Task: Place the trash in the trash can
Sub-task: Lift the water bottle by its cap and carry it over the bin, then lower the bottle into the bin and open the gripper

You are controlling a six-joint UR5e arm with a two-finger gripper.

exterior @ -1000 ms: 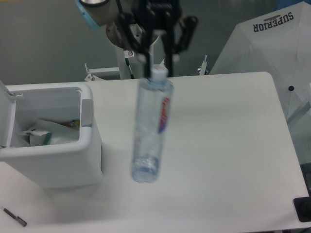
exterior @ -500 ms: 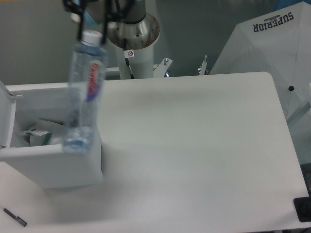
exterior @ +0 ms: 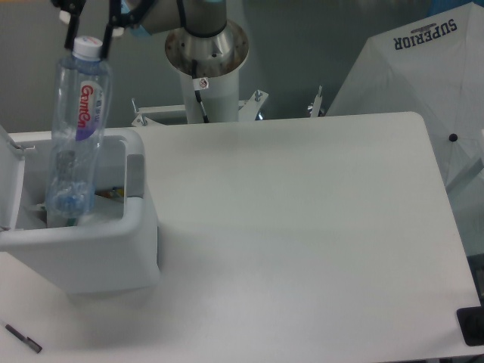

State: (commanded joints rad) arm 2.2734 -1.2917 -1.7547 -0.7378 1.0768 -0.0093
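Note:
A clear plastic water bottle with a red-white label and white cap hangs upright above the open trash can at the left. My gripper is at the top left, shut on the bottle's cap, its upper part cut off by the frame edge. The bottle's base is level with the can's opening, over its inside. The can's lid stands open on the left side. Some white and green trash lies inside the can, partly hidden behind the bottle.
The arm's base column stands behind the table's far edge. A white umbrella marked SUPERIOR is at the right. A small dark pen-like object lies at the front left, and a black item sits at the front right corner.
The gripper carried the bottle leftward from above the table's middle to over the trash can's opening. Nothing else moved.

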